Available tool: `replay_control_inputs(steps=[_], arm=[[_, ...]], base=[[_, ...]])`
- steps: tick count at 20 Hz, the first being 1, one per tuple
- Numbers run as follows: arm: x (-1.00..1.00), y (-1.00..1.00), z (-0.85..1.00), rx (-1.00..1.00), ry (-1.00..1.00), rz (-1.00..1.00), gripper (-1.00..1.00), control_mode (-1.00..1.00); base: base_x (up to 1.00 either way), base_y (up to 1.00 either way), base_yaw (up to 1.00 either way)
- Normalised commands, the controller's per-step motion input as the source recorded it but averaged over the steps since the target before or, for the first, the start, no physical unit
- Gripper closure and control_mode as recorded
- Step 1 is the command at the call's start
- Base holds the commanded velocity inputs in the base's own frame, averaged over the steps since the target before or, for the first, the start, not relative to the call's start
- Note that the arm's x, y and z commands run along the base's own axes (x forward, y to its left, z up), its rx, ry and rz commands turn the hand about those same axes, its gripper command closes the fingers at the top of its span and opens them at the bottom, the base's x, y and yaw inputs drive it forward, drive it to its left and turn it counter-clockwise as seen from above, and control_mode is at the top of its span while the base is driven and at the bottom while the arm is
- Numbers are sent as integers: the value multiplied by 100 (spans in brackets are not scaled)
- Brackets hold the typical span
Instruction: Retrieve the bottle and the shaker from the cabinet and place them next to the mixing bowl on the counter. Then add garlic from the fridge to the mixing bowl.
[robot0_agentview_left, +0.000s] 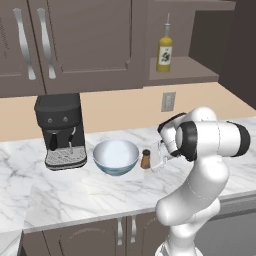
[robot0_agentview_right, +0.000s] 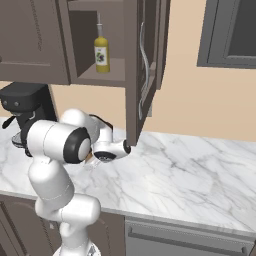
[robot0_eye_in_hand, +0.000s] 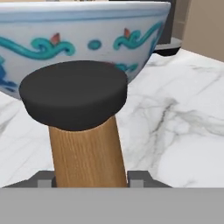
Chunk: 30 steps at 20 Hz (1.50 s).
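Standing upright on the marble counter (robot0_agentview_left: 75, 200) just beside the mixing bowl (robot0_agentview_left: 116, 156), the shaker (robot0_eye_in_hand: 83, 131) sits clamped between the gripper (robot0_eye_in_hand: 91, 178) fingers.

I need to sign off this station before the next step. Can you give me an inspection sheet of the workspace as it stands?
Surface: white marble counter, no spills seen.
Job's things: shaker upright on the counter just right of the mixing bowl; bottle standing on the open cabinet shelf. Fridge and garlic: nothing seen.
Clutter: black coffee machine left of the bowl.
Grippers: gripper closed around the shaker's wooden body, a finger on each side, in the hand view.
Cables: nothing seen.
Surroundings: wall socket on the beige backsplash; closed cupboard doors with silver handles; one cupboard door swung open over the counter.
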Motion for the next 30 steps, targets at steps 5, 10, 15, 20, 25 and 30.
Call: replay_control_inputs(steps=[5, 10, 15, 20, 25, 30], arm=[[0, 0, 0, 0, 0, 0, -100, -100], [0, -1, 0, 0, 0, 0, -100, -100], [-11, -4, 0, 0, 0, 0, -100, -100], [-10, -15, 2, 0, 0, 0, -100, -100], [-1, -32, 15, 5, 0, 0, -100, -100], [0, -31, 28, 11, 0, -1, -100, -100]], base=[[0, 0, 0], [0, 0, 0], [0, 0, 0], [0, 0, 0], [0, 0, 0], [0, 0, 0]])
